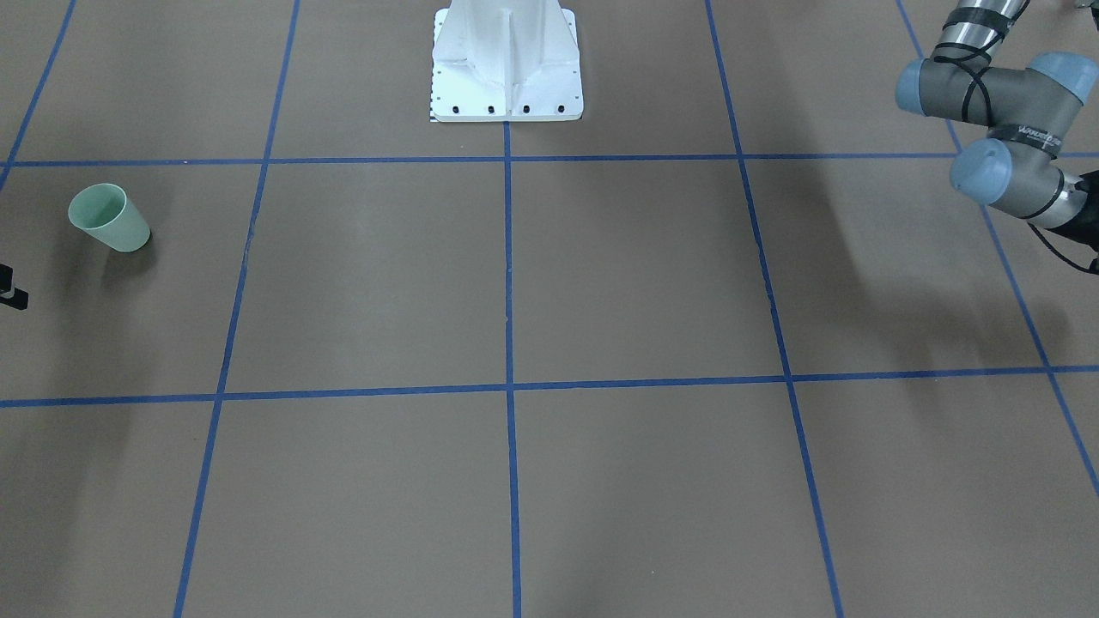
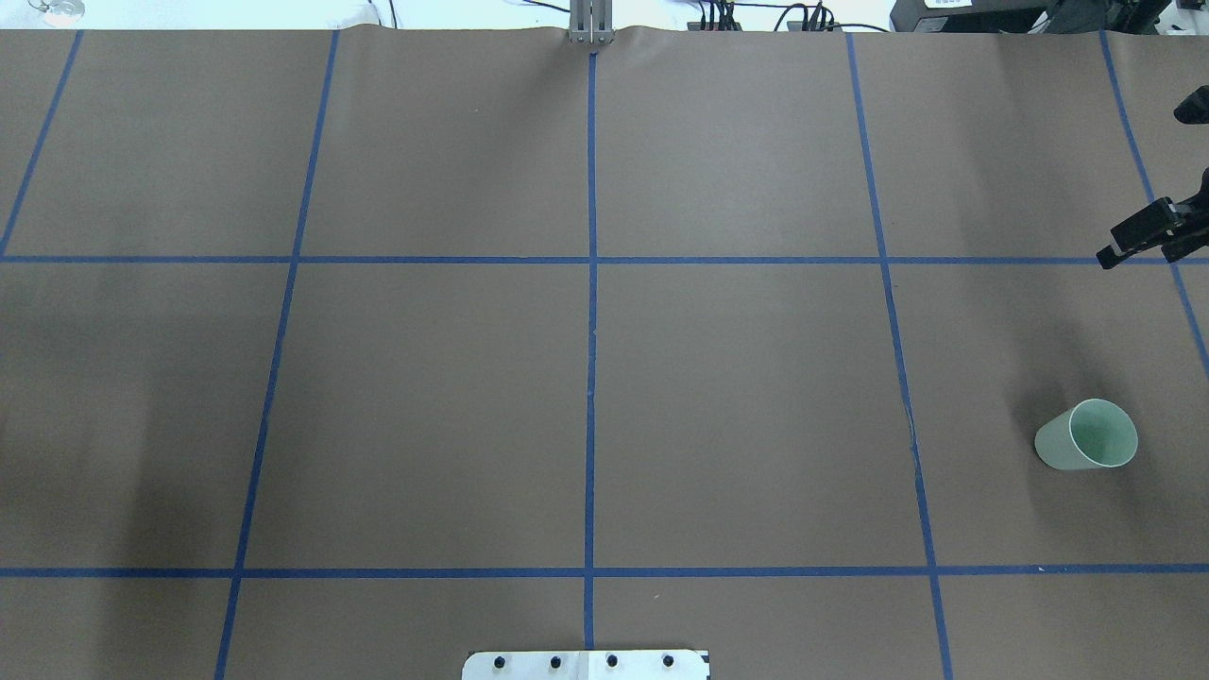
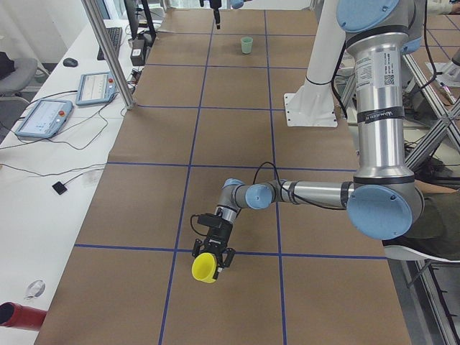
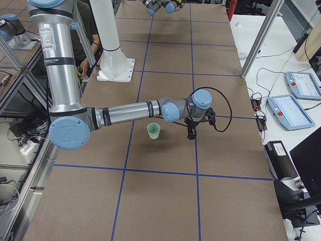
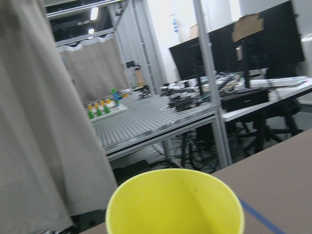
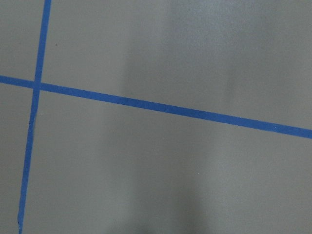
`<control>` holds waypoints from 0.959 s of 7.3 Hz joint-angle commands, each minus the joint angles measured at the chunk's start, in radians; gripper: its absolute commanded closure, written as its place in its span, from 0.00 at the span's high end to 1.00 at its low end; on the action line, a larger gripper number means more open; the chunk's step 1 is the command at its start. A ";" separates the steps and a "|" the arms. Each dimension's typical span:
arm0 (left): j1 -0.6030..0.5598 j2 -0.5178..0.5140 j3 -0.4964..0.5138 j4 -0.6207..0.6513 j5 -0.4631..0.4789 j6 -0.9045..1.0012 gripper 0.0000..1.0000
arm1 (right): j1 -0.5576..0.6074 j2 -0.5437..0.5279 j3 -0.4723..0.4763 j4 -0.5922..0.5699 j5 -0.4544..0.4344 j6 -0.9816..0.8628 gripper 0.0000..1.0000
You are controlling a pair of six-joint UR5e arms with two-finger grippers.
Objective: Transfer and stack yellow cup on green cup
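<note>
1. Yellow cup (image 3: 204, 269): lower centre of the left-end view, nearest the camera. It is tilted, with its mouth turned towards the lower left of the frame, and lies close to a blue tape line (image 3: 237, 253). In the left wrist view its open rim fills the bottom centre.
2. Left gripper (image 3: 212, 257): directly at the yellow cup, with dark fingers on either side of the rim. They are clamped on it. The left arm (image 3: 309, 192) reaches in low from the right of the frame.
3. Table (image 3: 230, 136): brown sheet marked into squares by blue tape.
4. White pedestal (image 3: 310, 108): right of centre, middle distance.
5. Green cup (image 3: 246, 45): top centre of the left-end view, far end of the table. It stands upright with its mouth up, well apart from the yellow cup. In the overhead view it sits at the right, below mid-height.
6. Right gripper (image 2: 1145, 184): right edge of the overhead view, above the green cup and clear of it. Two dark fingertips show apart, with nothing between them.
</note>
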 commanded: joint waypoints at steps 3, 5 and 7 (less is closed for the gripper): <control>0.034 -0.377 0.397 -0.882 0.052 0.614 0.32 | -0.001 0.118 -0.101 0.000 -0.030 0.002 1.00; 0.040 -0.529 0.391 -0.927 -0.063 0.765 0.33 | -0.001 0.127 -0.100 0.000 -0.027 0.034 1.00; 0.069 -0.631 0.391 -1.006 -0.215 0.770 0.36 | -0.001 0.173 -0.100 0.000 -0.027 0.089 1.00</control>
